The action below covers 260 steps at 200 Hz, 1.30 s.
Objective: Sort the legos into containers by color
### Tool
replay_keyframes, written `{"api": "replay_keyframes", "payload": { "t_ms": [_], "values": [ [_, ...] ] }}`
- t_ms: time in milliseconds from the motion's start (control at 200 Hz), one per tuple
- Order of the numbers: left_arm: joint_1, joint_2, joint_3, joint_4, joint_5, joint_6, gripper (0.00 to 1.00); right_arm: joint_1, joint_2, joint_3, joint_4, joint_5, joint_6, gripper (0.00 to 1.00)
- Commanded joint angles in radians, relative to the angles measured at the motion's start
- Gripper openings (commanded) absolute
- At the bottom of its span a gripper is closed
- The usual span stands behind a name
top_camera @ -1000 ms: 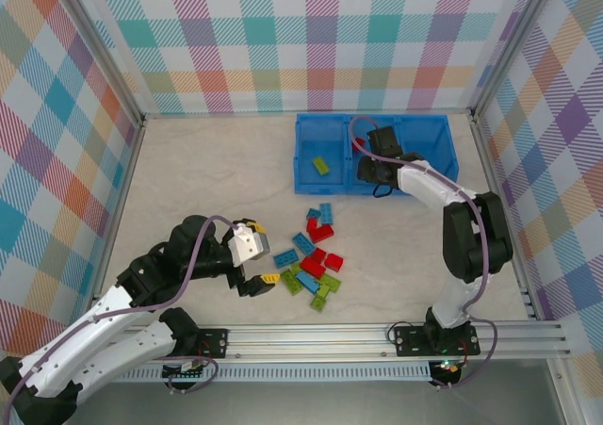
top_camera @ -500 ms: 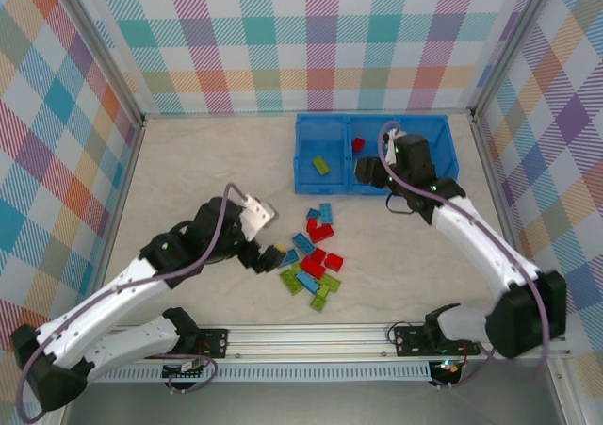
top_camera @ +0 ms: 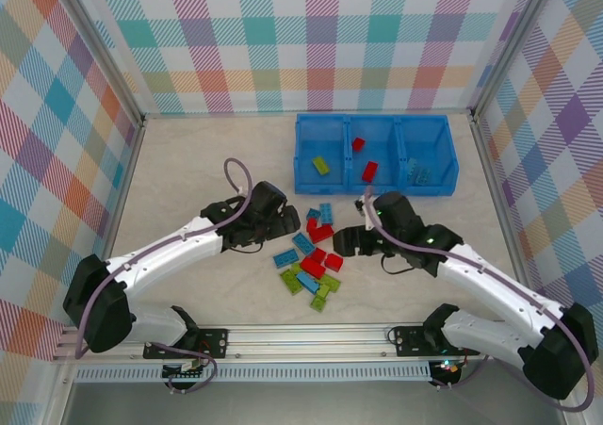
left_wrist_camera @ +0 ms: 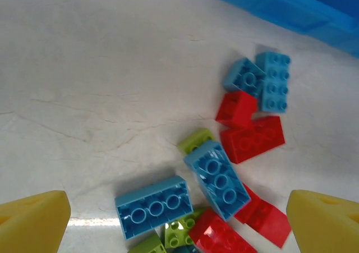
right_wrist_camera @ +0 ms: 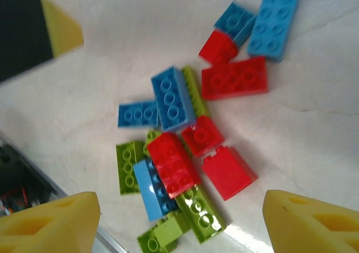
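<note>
**While both claws hang open over one pile: clash risk**

Left claw (top_camera: 285,223) is spread wide with nothing in it. Right claw (top_camera: 345,240) is the same, pads far apart, empty. They face each other across the legos (top_camera: 312,267), which lie loose on the counter (top_camera: 207,161) just in front of the bin (top_camera: 300,152). A few bricks sit in the bin: green left, red middle, blue right.

Risks, my read:
- Both arms diving into the same heap could knock fingers.
- Bricks lie touching and overlapping, so a pinch may grab two colours or shove neighbours.

Room: bare counter is wide open left of the pile. The bin wall is close behind it and the front rail (top_camera: 311,335) is near the green ones, so there's little margin on those two sides.
</note>
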Motion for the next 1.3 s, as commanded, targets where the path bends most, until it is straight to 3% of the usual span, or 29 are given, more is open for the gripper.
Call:
{"api": "replay_keyframes", "payload": {
  "t_ms": [0, 155, 375, 485, 700, 875, 980, 1165, 1230, 1295],
  "values": [
    [0.005, -0.049, 0.002, -0.017, -0.118, -0.074, 0.99, 0.074, 0.120, 0.053, -0.018, 0.096, -0.056, 0.78],
    [0.005, -0.132, 0.020, -0.049, -0.141, 0.166, 1.00, 0.151, 0.351, 0.158, 0.048, 0.186, -0.139, 0.78],
    [0.005, -0.319, 0.052, -0.219, -0.225, 0.465, 1.00, 0.176, 0.589, 0.258, 0.158, 0.165, -0.203, 0.77],
    [0.004, -0.432, 0.013, -0.223, -0.244, 0.546, 1.00, 0.178, 0.681, 0.308, 0.153, 0.166, -0.215, 0.68],
    [0.004, -0.558, -0.069, -0.161, -0.203, 0.672, 1.00, 0.191, 0.726, 0.328, 0.142, 0.213, -0.212, 0.36],
    [0.004, -0.541, -0.074, -0.151, -0.158, 0.730, 1.00, 0.196, 0.685, 0.322, 0.117, 0.252, -0.209, 0.29],
    [0.005, -0.543, -0.072, -0.123, -0.005, 0.798, 1.00, 0.195, 0.609, 0.308, 0.123, 0.256, -0.191, 0.29],
    [-0.001, -0.555, -0.122, 0.048, 0.562, 0.898, 1.00, 0.134, 0.388, 0.243, 0.176, 0.336, -0.137, 0.28],
    [-0.012, -0.533, -0.149, 0.138, 0.632, 0.845, 1.00, 0.074, 0.310, 0.215, 0.188, 0.379, -0.132, 0.29],
    [-0.027, -0.496, -0.163, 0.197, 0.617, 0.791, 1.00, -0.030, 0.233, 0.197, 0.188, 0.386, -0.117, 0.29]
  ]
}}
